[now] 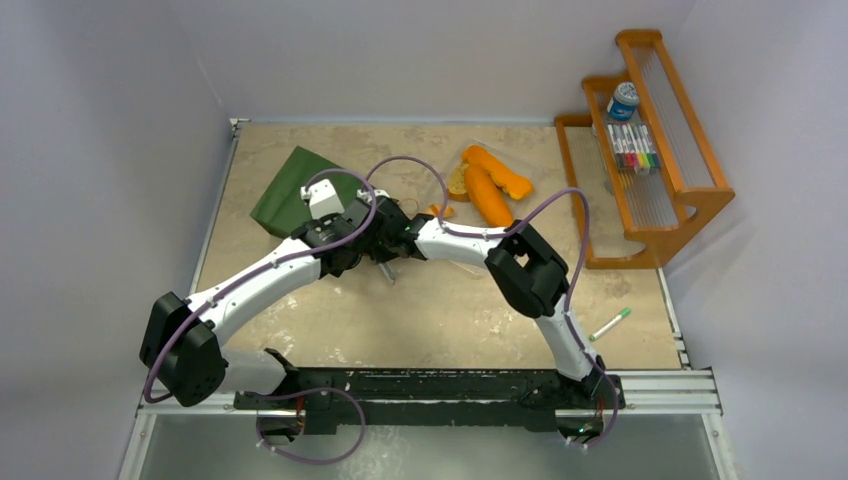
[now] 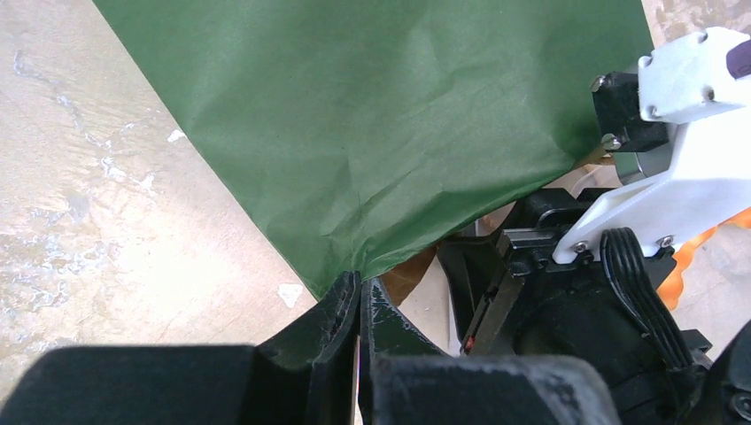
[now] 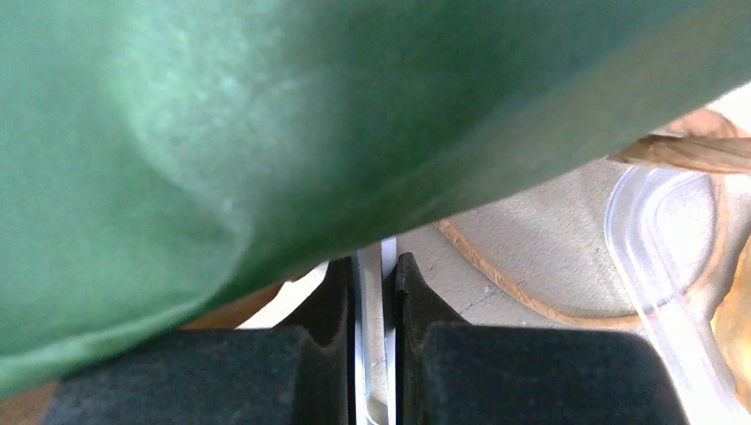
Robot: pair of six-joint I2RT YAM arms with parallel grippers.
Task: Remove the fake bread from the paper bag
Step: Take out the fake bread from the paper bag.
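Observation:
The dark green paper bag [image 1: 298,186] lies flat at the back left. My left gripper [image 1: 372,232] is shut on the bag's mouth edge, which the left wrist view shows pinched between the fingers [image 2: 359,285]; the bag [image 2: 381,115] shows a brown inside there. My right gripper [image 1: 397,240] meets it at the mouth and is shut on metal tongs [image 3: 372,266], whose joined end pokes out below. Orange fake bread loaves [image 1: 488,185] lie on a clear plastic tray [image 1: 520,150]. A small orange piece [image 1: 440,211] lies beside the right wrist. Any bread inside the bag is hidden.
A wooden rack [image 1: 650,150] with markers and a can stands at the right. A green marker [image 1: 610,325] lies near the front right. The bag's tan string handle [image 3: 567,310] and the tray's rim [image 3: 655,274] lie under the right gripper.

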